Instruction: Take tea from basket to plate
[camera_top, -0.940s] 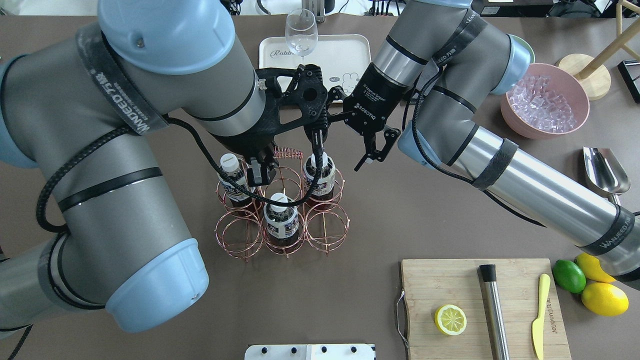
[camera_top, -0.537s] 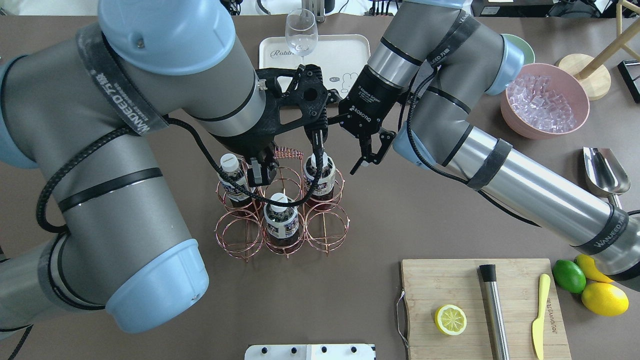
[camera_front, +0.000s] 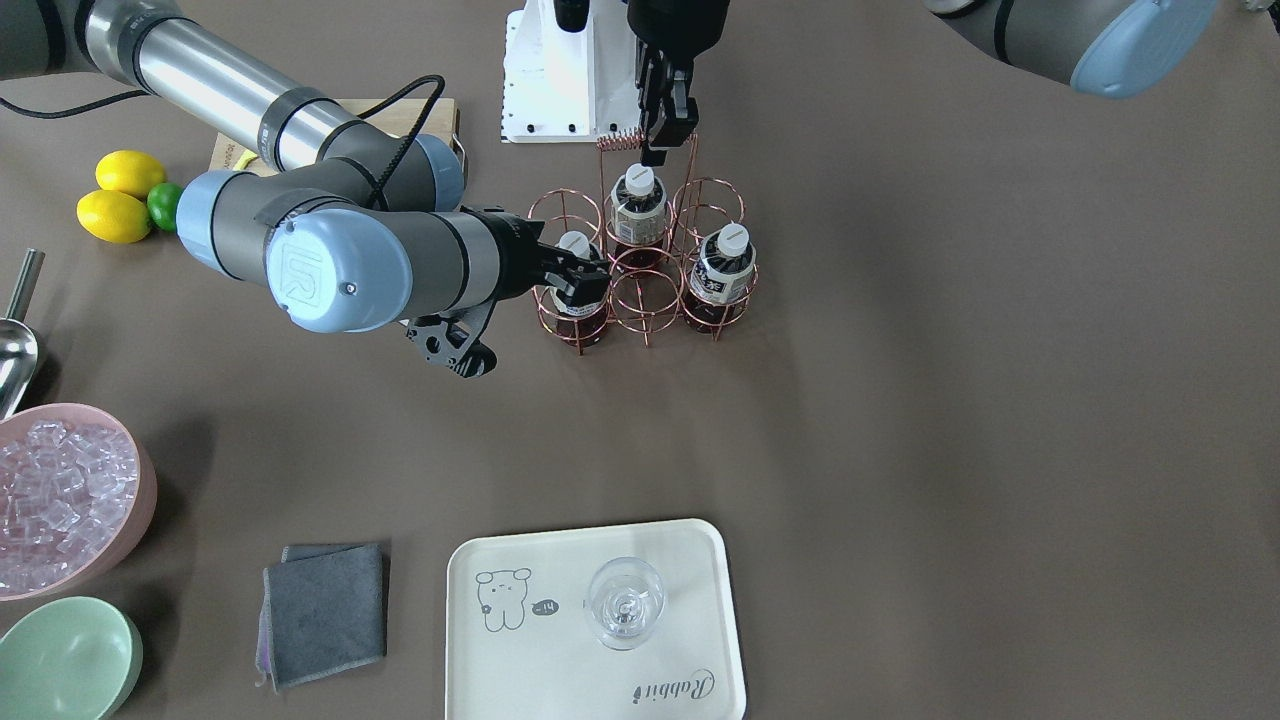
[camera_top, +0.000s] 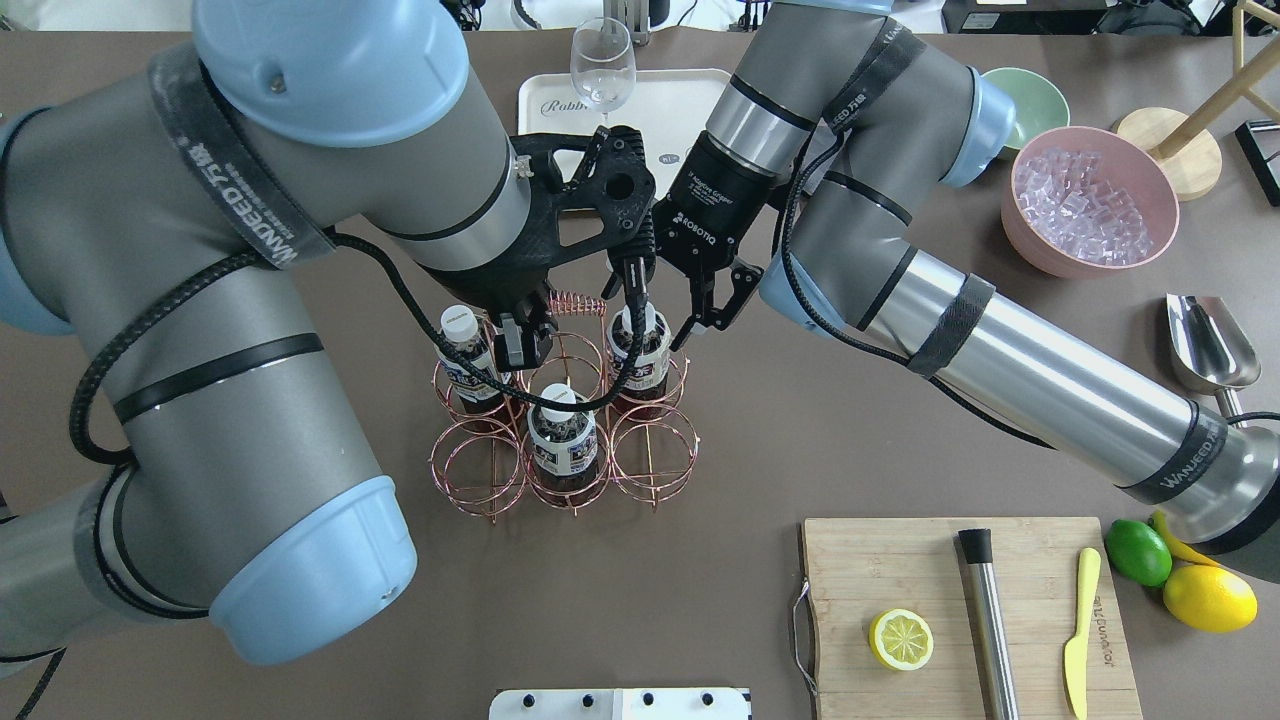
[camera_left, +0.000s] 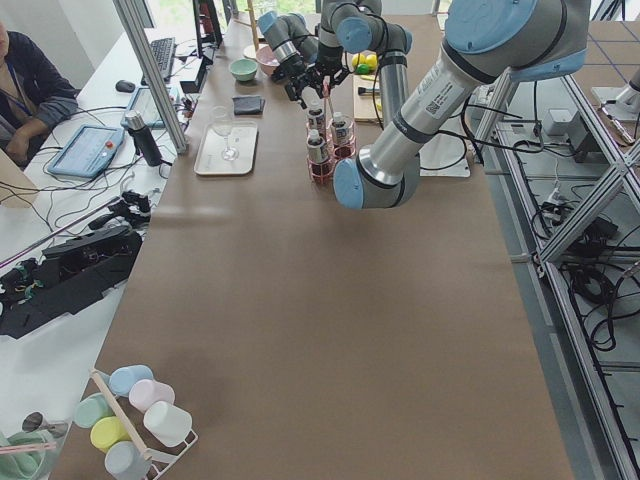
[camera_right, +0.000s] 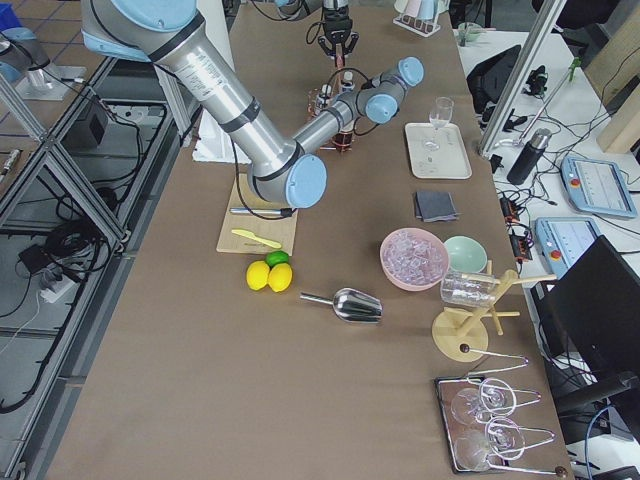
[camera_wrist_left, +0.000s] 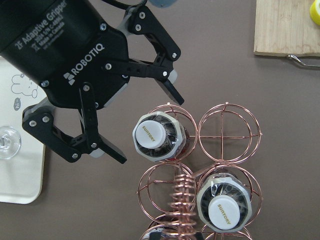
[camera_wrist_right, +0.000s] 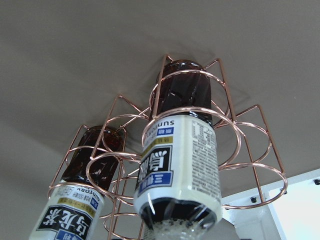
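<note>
Three bottles of tea stand upright in the basket (camera_wrist_left: 229, 134); the tea (camera_wrist_left: 152, 135) nearest the right gripper (camera_wrist_left: 149, 129) sits in the corner cell on the robot's right, in the row toward the plate (camera_front: 690, 560), white cap up; right gripper released, fingers spread, tips reaching to either side of that cap, contact not discernible; second bottle (camera_top: 465, 350) in the opposite corner of the same row; third bottle (camera_top: 562, 440) in the middle cell of the row nearer the robot; left gripper (camera_front: 662, 140) clenched on the coil of the basket's handle (camera_front: 618, 140); plate well apart from the basket, across the table, bearing a wine glass (camera_front: 625, 603); grey cloth (camera_front: 325, 610) beside the plate; pink bowl of ice cubes (camera_top: 1090, 200) and green bowl (camera_top: 1020, 95) on the robot's right; cutting board (camera_top: 900, 570) with a lemon half (camera_top: 900, 640).
</note>
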